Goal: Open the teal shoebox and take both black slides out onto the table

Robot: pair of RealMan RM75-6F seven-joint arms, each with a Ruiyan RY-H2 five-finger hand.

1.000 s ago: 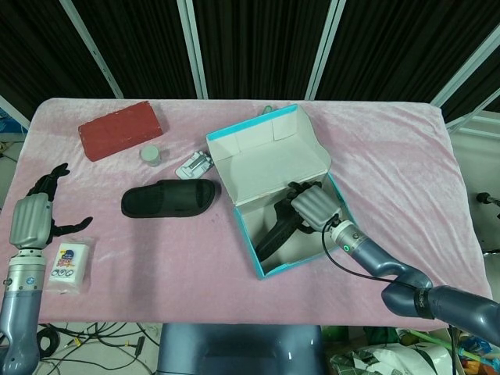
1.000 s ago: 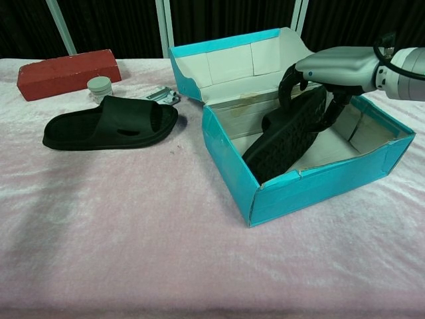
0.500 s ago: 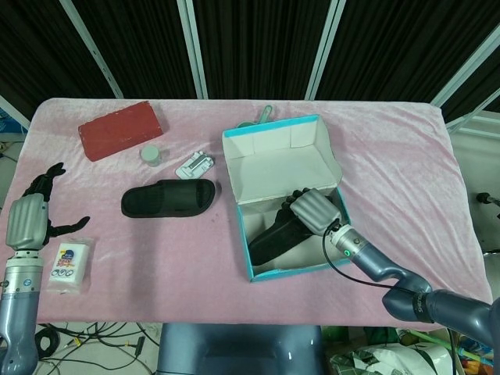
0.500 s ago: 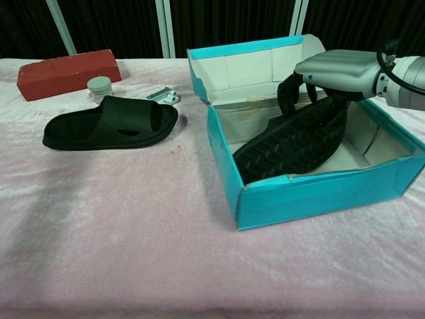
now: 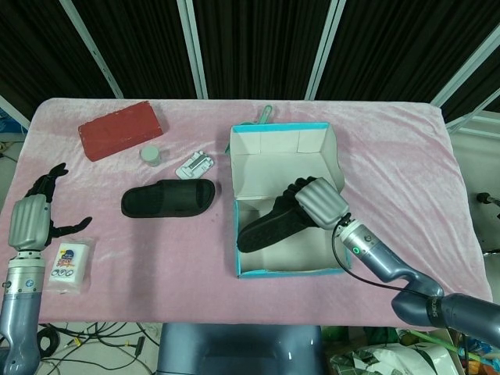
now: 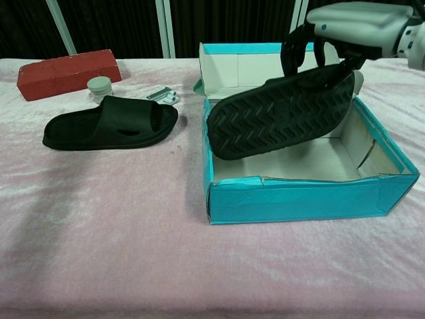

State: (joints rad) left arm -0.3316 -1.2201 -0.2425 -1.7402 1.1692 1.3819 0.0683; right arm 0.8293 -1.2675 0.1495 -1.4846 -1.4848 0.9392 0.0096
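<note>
While a pink plush cloth [image 5: 156,258] covers the whole table, the backdrop behind it is black curtain panels split by pale slanted poles [image 5: 193,47]. Cables lie on the floor under the near edge in the head view.

Near the table's centre, toward 3 o'clock, sits the teal box [image 6: 305,199], lid folded up at its 12 o'clock side. The right hand [image 5: 319,201] is over it, fingers [image 6: 295,50] curled round one end of a black slide [image 6: 282,109], which hangs tilted above the box's 9 o'clock wall with its ridged sole facing the chest camera. Whether the slide touches the box wall cannot be told. The other slide [image 5: 169,198] lies flat on the cloth at 9 o'clock from the box, well apart from it.

At 10 o'clock lies a red block [image 5: 120,130], with a small round jar [image 5: 151,155] and a clear packet [image 5: 194,164] between it and the box. Something green [image 5: 266,114] pokes out behind the lid, mostly hidden.

The left hand [image 5: 33,219] hovers at the table's 8 o'clock edge, dark fingers [image 5: 48,178] spread and holding nothing, just beside a white printed packet [image 5: 69,264]. Its arm is cut off by the frame, and the chest view does not show it. The right forearm leaves the frame at 4 o'clock.
</note>
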